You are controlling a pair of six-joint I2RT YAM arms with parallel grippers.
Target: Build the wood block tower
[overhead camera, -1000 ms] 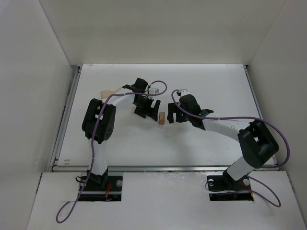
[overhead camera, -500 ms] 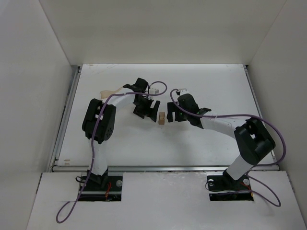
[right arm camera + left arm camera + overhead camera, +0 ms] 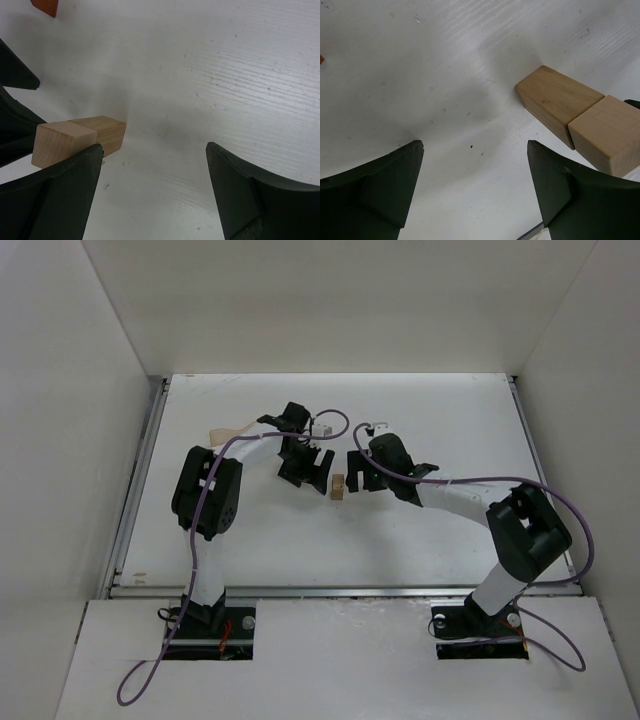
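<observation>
View from above: 2 white robot arms with black joints and purple cables reach toward each other over a white table (image 3: 450, 420) boxed in by plain white walls. Between their tips lie the wooden blocks (image 3: 339, 487), small and pale against the white, near the middle of the table.

The left gripper (image 3: 312, 472) sits just left of the blocks. The right gripper (image 3: 358, 478) sits just right of them. Neither touches the wood.

Left wrist view: 2 matte black, wedge-shaped fingers (image 3: 380, 195) stand wide apart with only bare table between them. The surface is painted white, with fine wood grain and a few dark specks. To the right stands a tan cuboid (image 3: 557, 102), smooth with crisp edges, and a lighter block (image 3: 610, 135) sits on top of it. The cuboid rests upright on the table.

Right wrist view: the jaws again stand wide and hold nothing. The lighter block (image 3: 62, 142) and the tan cuboid (image 3: 102, 130) lie just beyond the left fingertip. At the top left edge a reddish-orange piece (image 3: 46, 6) shows, cropped, well apart from the 2 blocks.
</observation>
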